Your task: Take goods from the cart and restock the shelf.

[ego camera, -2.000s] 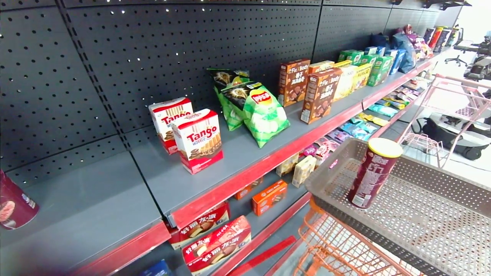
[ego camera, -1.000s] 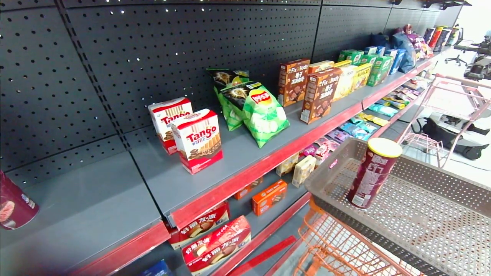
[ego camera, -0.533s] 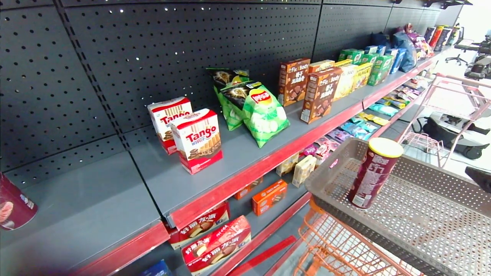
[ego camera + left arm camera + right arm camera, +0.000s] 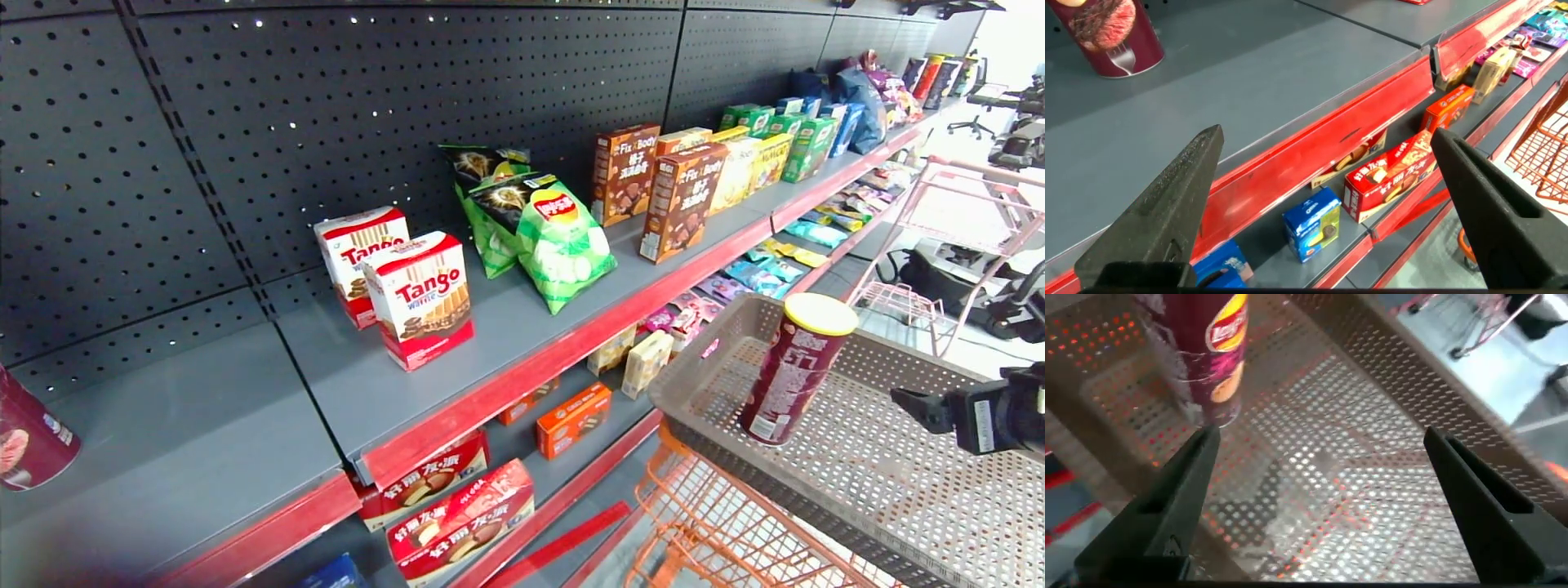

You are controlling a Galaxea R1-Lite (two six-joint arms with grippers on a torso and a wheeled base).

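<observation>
A maroon chips can [image 4: 796, 367] with a yellow lid stands upright in the grey perforated basket [image 4: 898, 490] on top of the orange cart [image 4: 718, 531]. My right gripper [image 4: 914, 406] comes in from the right over the basket, a short way from the can. In the right wrist view it [image 4: 1320, 437] is open, with the can [image 4: 1208, 359] ahead of its fingers. A second maroon can [image 4: 28, 441] stands on the grey shelf [image 4: 180, 425] at far left. My left gripper [image 4: 1324, 139] hangs open over that shelf's front edge, the can [image 4: 1114, 33] beyond it.
Further right on the shelf are red-and-white wafer boxes [image 4: 420, 298], green chip bags [image 4: 555, 241] and brown boxes [image 4: 678, 200]. Red boxes [image 4: 461, 518] lie on the lower shelf. A pink cart [image 4: 963, 212] stands at the right. Bare shelf lies between the left can and the wafer boxes.
My right gripper has come into the head view from the right edge and moved left toward the can in the basket. The goods have not moved.
</observation>
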